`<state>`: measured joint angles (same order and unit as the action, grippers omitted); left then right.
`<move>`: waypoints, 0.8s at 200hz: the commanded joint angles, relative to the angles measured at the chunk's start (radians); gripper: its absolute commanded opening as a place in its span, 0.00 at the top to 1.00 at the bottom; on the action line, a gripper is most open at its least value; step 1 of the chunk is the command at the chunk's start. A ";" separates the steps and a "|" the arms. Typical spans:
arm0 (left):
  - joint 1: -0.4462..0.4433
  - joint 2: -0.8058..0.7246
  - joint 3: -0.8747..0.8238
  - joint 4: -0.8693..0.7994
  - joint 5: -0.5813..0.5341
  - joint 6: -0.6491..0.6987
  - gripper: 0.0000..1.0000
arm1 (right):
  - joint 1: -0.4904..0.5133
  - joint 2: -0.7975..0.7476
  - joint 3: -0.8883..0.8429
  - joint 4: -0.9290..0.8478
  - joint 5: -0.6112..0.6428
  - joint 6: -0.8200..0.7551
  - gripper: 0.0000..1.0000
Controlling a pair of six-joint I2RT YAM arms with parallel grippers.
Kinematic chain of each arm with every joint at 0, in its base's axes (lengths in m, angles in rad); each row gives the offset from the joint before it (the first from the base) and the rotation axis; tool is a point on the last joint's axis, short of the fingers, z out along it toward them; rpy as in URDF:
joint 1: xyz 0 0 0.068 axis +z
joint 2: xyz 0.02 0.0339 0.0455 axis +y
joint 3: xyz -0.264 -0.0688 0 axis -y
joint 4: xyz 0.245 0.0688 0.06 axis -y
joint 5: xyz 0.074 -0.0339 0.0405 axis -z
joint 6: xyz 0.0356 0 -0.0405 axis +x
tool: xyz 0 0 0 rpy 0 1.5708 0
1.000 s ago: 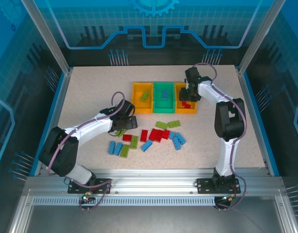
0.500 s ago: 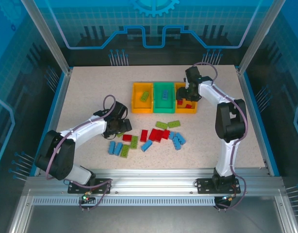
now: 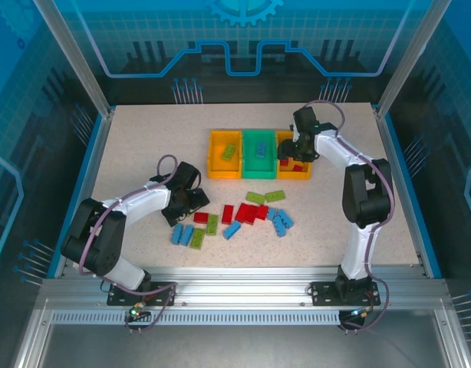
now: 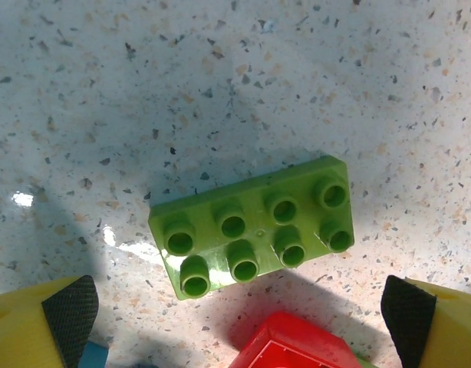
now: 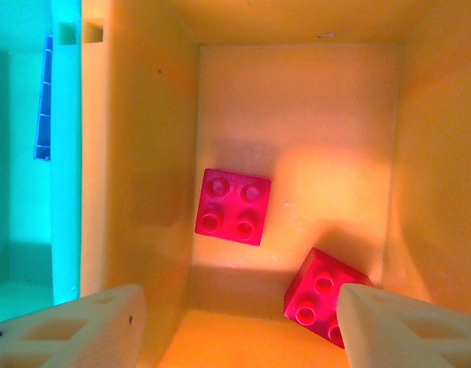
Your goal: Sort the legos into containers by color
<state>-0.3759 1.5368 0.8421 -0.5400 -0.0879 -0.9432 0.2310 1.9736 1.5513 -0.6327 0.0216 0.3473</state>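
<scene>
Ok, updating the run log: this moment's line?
left fingers open over green brick | right fingers open over orange bin, two red bricks inside

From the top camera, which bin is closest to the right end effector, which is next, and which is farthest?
1. The orange bin, right end, under the right end effector.
2. The green bin, middle.
3. The yellow-orange bin, left end.

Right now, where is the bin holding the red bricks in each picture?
Top external: orange bin, rightmost of three, beneath the right gripper.
Right wrist: orange bin seen from above, its walls framing two red bricks.
Shared landmark: green bin adjoining its left side.
</scene>
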 commanded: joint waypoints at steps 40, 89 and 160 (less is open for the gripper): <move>0.007 0.056 0.015 0.014 -0.010 -0.128 0.01 | 0.015 -0.080 -0.065 0.059 -0.056 0.018 0.32; 0.011 0.151 0.053 0.020 -0.012 -0.114 0.04 | 0.015 -0.146 -0.101 0.078 -0.049 0.007 0.31; 0.031 0.246 0.129 0.002 -0.029 -0.052 0.13 | 0.011 -0.194 -0.126 0.076 -0.044 0.004 0.30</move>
<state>-0.3683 1.7142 0.9760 -0.6682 -0.1154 -1.0378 0.2367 1.8187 1.4521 -0.5552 -0.0120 0.3511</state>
